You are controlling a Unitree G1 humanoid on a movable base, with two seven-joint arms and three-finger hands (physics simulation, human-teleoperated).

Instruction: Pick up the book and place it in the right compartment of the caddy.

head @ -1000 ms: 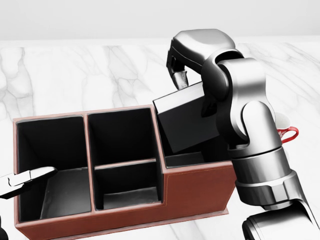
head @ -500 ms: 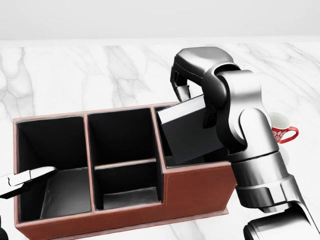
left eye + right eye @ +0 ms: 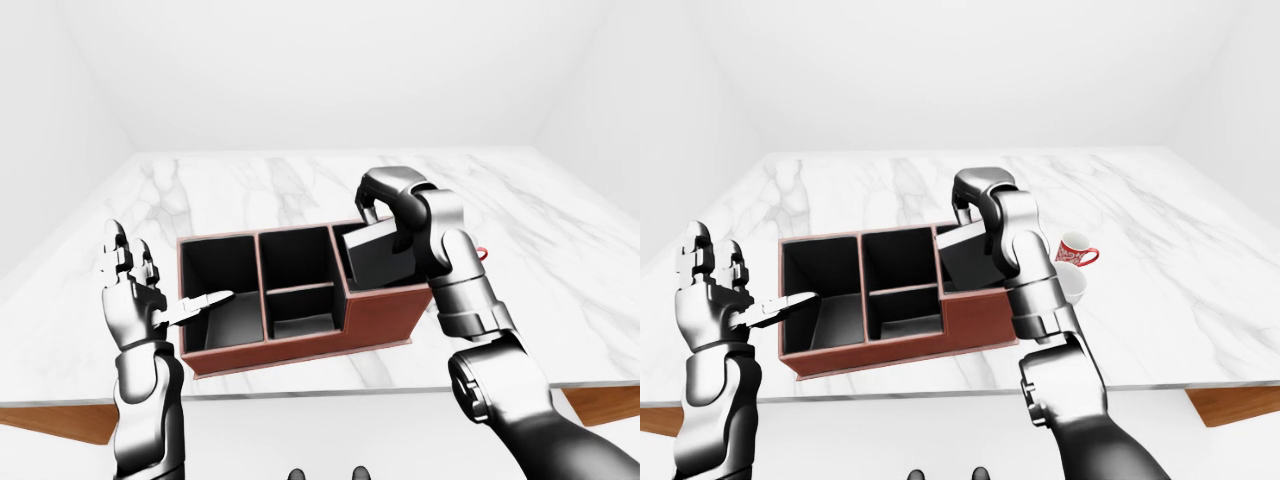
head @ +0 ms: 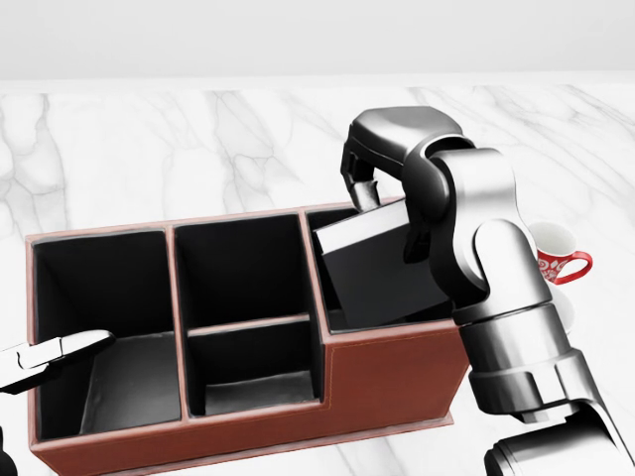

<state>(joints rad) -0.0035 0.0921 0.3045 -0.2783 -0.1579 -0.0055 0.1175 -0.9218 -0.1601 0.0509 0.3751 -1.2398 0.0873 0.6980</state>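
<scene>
The book (image 4: 382, 270) is a dark grey slab, tilted, its lower part inside the right compartment of the red-brown caddy (image 4: 387, 382). My right hand (image 4: 363, 188) reaches over the caddy's upper right rim and is shut on the book's upper edge. My right forearm hides the book's right side. My left hand (image 3: 130, 285) is open and empty at the left of the caddy, one finger (image 4: 55, 354) pointing over the left compartment. The caddy's left and two middle compartments hold nothing.
A white cup with a red pattern and handle (image 4: 558, 260) stands on the marble table (image 3: 250, 180), just right of the caddy and partly behind my right arm. The table's near edge (image 3: 330, 385) runs below the caddy.
My right hand has lowered the book deeper into the right compartment and shifted slightly right. The cup shows more from behind the arm. The left hand has not moved.
</scene>
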